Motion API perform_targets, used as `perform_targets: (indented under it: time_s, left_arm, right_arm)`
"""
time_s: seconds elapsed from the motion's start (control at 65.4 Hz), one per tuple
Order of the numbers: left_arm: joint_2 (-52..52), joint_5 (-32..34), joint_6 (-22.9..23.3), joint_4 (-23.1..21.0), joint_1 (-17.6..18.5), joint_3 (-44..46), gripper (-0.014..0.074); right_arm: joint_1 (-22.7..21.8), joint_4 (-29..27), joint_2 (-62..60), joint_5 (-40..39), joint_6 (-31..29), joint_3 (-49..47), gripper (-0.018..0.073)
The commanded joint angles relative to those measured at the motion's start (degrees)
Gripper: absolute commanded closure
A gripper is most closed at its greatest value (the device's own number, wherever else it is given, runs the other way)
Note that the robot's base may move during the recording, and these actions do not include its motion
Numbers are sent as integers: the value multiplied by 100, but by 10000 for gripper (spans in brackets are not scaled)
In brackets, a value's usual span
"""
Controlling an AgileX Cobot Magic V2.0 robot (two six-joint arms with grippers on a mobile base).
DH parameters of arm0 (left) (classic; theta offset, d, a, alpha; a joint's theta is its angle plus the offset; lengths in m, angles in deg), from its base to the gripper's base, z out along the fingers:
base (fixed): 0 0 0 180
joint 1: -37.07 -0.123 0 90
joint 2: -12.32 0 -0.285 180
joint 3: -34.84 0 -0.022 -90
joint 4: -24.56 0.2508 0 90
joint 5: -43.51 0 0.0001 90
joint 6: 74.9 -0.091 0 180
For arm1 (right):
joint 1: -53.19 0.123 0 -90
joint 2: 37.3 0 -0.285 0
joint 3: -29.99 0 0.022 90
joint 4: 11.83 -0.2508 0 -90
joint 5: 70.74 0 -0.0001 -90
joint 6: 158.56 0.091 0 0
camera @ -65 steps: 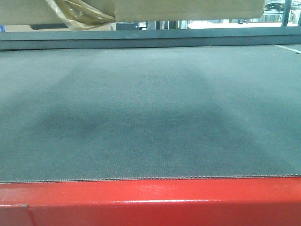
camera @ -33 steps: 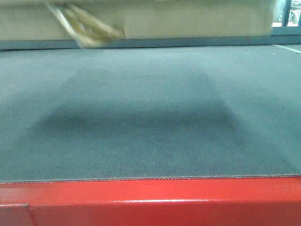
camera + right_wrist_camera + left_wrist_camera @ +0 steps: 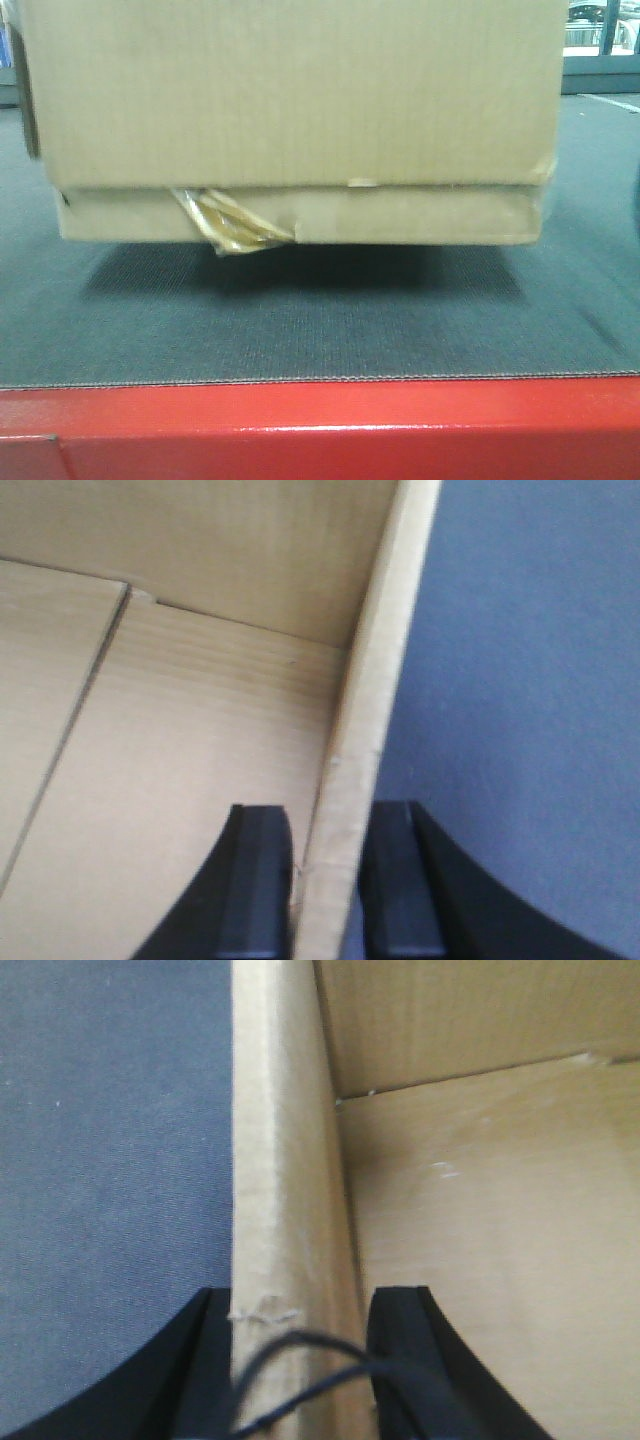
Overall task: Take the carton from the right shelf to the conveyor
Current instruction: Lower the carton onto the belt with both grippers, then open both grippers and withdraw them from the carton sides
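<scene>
Bright, blurred room background [image 3: 588, 22] with dark upright post [image 3: 611, 22]

Light comes from overhead, soft and rather dim. In the front view the carton [image 3: 290, 100] throws a broad dark shadow onto the conveyor [image 3: 300, 330] beneath it, and a thin line of glare runs along the red frame [image 3: 320, 430] at the bottom. The picture is slightly soft, and the carton's left edge is smeared. The upper right corner is washed out by daylight. In the wrist views the left fingers [image 3: 400, 1370] and right fingers [image 3: 255, 880] are black, featureless and blurred. The carton wall nearest each lens is out of focus.
</scene>
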Motion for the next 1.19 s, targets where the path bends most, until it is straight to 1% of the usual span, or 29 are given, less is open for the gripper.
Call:
perform_targets:
  time_s: [0.0, 0.015, 0.031, 0.046, 0.061, 0.076, 0.092, 0.138, 0.229, 0.275, 0.443, 0.489, 0.55, 0.596, 0.642, 0.703, 0.719, 0.765, 0.81, 0.826, 0.841, 0.872, 0.902, 0.948, 1.024, 1.116, 1.177]
  left_arm:
    - [-39, 277, -150, -445, 113, 28, 295]
    - [-39, 305, -150, -461, 113, 28, 260]
    - [-39, 337, -150, -472, 113, 28, 225]
    - [-39, 347, -150, -471, 113, 28, 189]
    - [-39, 382, -150, -471, 113, 28, 134]
    - [-39, 382, -150, -483, 113, 41, 115]
    - [-39, 392, -150, -483, 113, 54, 60]
    - [-39, 392, -150, -483, 113, 65, -37]
    - [-73, 274, -150, -562, 113, 166, 29]
    - [-113, 225, -150, -632, 113, 238, 31]
    - [-739, 286, -243, -633, 87, 310, 41]
    - [-949, 286, -255, -633, 44, 310, 50]
    - [-1285, 286, -296, -633, -95, 310, 78]
    - [-1457, 286, -422, -667, -195, 310, 101]
    - [-1683, 286, -573, -762, -390, 310, 148]
    - [-1905, 286, -778, -938, -664, 280, 250]
    - [-1983, 286, -818, -973, -779, 263, 277]
    - [-2128, 298, -921, -1111, -1026, 162, 377]
    - [-2265, 312, -1014, -1238, -1287, 23, 468]
    - [-2333, 326, -1015, -1269, -1416, -35, 498]
    - [-2375, 326, -1023, -1296, -1499, -97, 543]
    - [-2460, 358, -1051, -1359, -1661, -271, 602]
    - [-2547, 421, -1124, -1407, -1811, -437, 636]
    - [-2718, 570, -1275, -1501, -2036, -741, 608]
    - [-3032, 971, -1454, -1700, -2289, -1498, 596]
    - [-3442, 1553, -1465, -1714, -2385, -2392, 596]
    - [-3856, 2138, -1465, -1659, -2385, -3123, 596]
  right_arm:
    - [1, 10, 133, -384, 84, -30, 225]
    - [1, 21, 133, -384, 84, -30, 176]
    - [1, 22, 133, -384, 84, -30, 104]
    - [1, 22, 133, -384, 84, -30, 57]
    - [1, 22, 133, -384, 84, -30, 10]
    - [1, 22, 133, -396, 84, -30, -25]
    - [1, 22, 133, -396, 84, -30, -15]
    - [1, 22, 122, -396, 84, -30, -10]
    - [1, 22, 38, -373, 84, -41, -10]
    - [1, 22, -31, -373, 84, -41, -10]
    - [1, 22, -537, -329, 84, -41, -6]
    - [1, 22, -745, -315, 84, -41, 23]
    - [1, 38, -993, -303, 84, -41, 92]
    - [1, 79, -1168, -291, 84, -41, 184]
    - [1, 193, -1361, -258, 84, -41, 281]
    - [-8, 421, -1553, -187, 84, -16, 418]
    - [-23, 517, -1596, -147, 84, -16, 452]
    - [-97, 663, -1742, -85, 84, 65, 559]
    - [-190, 676, -1871, -74, 84, 183, 634]
    - [-239, 676, -1914, -74, 84, 235, 644]
    - [-316, 676, -1960, -74, 103, 290, 644]
    - [-452, 676, -2068, -74, 103, 457, 634]
    - [-569, 676, -2150, -101, 103, 645, 634]
    - [-761, 676, -2305, -136, 103, 915, 634]
    - [-1131, 625, -2583, -342, 103, 1519, 634]
    - [-1407, 552, -2927, -636, 103, 2315, 634]
    - [-1524, 530, -3219, -948, 103, 2901, 634]
